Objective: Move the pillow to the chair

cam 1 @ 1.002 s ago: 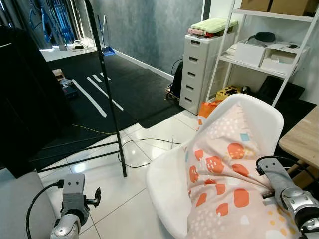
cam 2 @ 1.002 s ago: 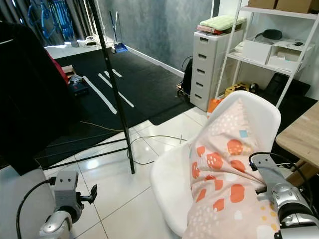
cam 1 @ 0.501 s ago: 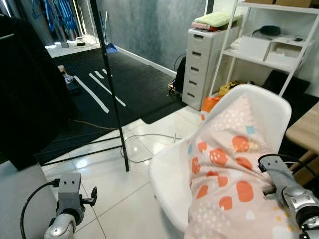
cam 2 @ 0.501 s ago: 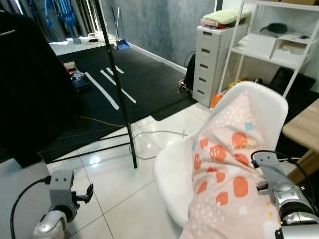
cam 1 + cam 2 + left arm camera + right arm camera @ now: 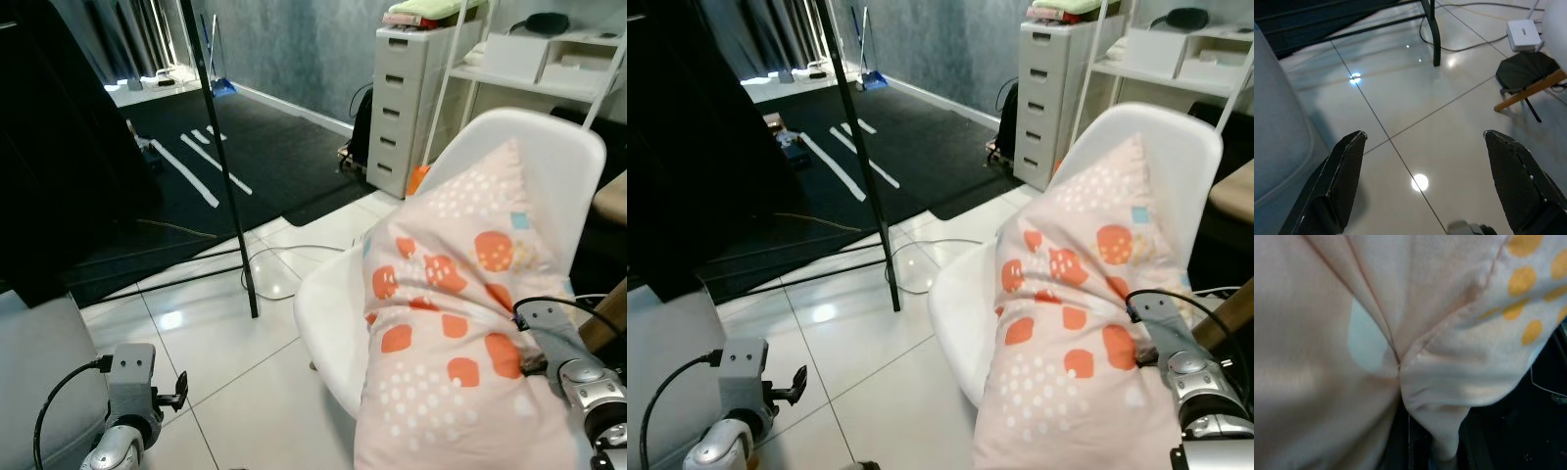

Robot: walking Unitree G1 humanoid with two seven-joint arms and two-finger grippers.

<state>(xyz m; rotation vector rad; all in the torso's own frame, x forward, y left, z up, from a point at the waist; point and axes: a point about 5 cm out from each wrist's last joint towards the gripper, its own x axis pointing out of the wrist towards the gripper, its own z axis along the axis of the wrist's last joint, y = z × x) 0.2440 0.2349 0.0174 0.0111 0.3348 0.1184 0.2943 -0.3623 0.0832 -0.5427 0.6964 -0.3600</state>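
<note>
A pink pillow (image 5: 460, 323) with orange and white spots leans upright in the white shell chair (image 5: 549, 147). Its top corner rests against the backrest and its lower part bulges over the seat's front rim (image 5: 328, 313). My right arm (image 5: 566, 367) reaches into the pillow's right side, and the pillow hides its fingers there. In the right wrist view the pillow's fabric (image 5: 1400, 362) is bunched and pinched together, so the gripper is shut on it. My left gripper (image 5: 1425, 136) hangs open over the tiled floor, low on the left, holding nothing.
A black stand pole (image 5: 220, 166) and a floor cable (image 5: 284, 255) are left of the chair. White drawers (image 5: 421, 98) and a shelf rack (image 5: 549, 69) stand behind it. A grey cushion (image 5: 39, 372) is near my left arm. A wooden table edge (image 5: 612, 196) is at right.
The whole picture has shifted, so the camera has moved. The pillow now covers more of the seat's front. My right gripper still holds it, and the left arm still hangs.
</note>
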